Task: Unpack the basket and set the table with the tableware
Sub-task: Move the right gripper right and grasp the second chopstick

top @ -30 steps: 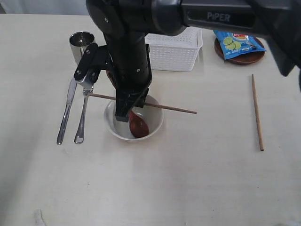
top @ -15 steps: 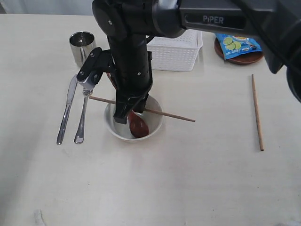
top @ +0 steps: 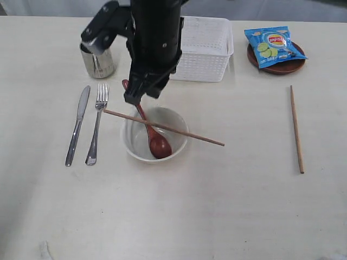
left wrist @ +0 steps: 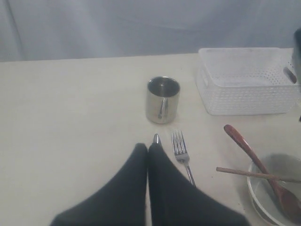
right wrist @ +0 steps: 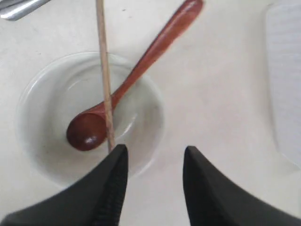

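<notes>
**A:** What's nearest on the table (top: 217, 211)?

**B:** Knife (top: 76, 127) and fork (top: 96, 127) lie side by side, left of the bowl (top: 130, 149). The spoon (top: 157, 142) sits in the bowl, its handle leaning out over the far rim. One chopstick (top: 200, 138) lies across the bowl and spoon. The other chopstick (top: 296, 130) lies well apart on the right.

**A:** And the jaws?

**B:** The right jaws hang over the bowl's far edge, spread apart and gripping nothing. The left jaws are pressed together, empty, well above the level of the table.

**A:** Farther back?

**B:** The cup (top: 99, 62) stands upright beyond the fork. The basket (top: 209, 54) is past the arm, and a plate (top: 282, 67) with a chip bag (top: 272, 46) on it is to the right.
</notes>
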